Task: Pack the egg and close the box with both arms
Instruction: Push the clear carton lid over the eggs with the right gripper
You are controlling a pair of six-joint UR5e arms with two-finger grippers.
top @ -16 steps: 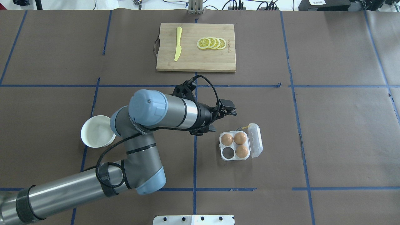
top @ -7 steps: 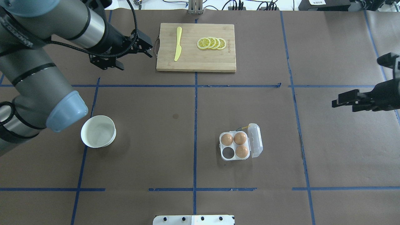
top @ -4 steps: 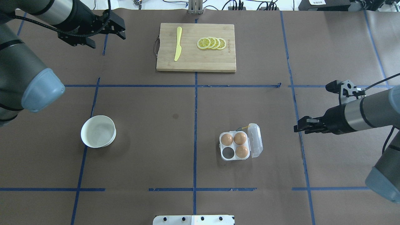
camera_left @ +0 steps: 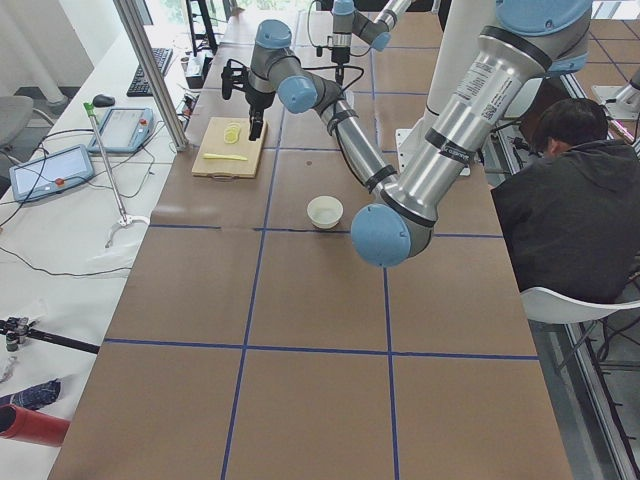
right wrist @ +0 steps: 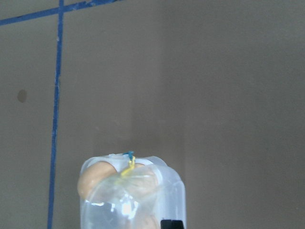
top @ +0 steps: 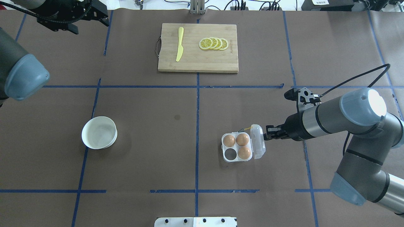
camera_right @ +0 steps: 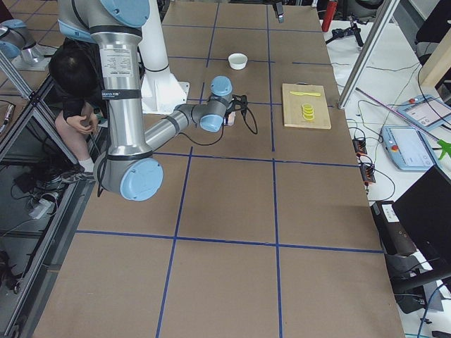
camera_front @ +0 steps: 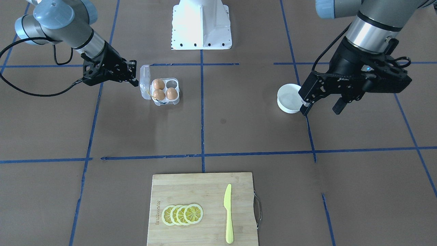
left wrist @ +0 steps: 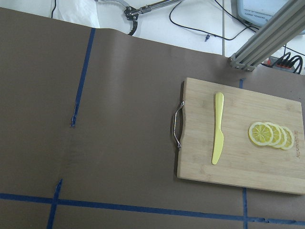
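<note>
The box (top: 237, 147) sits on the brown surface (top: 157, 126), just right of the center tape line. Its clear lid (top: 257, 142) stands open along the side toward the right arm (top: 318, 121). Three eggs (top: 242, 139) fill three of its four cups. The cup (top: 231, 153) at the near left corner, seen from behind the robot, is bare. A thin yellow cord (top: 246, 128) shows at the far edge of the lid.

The right arm reaches in low from the side, and its black tip is just beside the outer face of the lid. Whether it touches the plastic cannot be told, but its jaws are shut. The right wrist view shows only one dark fingertip (right wrist: 171, 224) below the lid.

The left arm (camera_front: 367, 24) is raised well above the surface on the other side, with its jaws spread wide and holding nothing. A white bowl (top: 99, 132) rests well apart from the box. At the far side lies a wooden cutting board (top: 202, 60) with a yellow knife (top: 180, 44) and a row of lemon slices (top: 214, 43).
</note>
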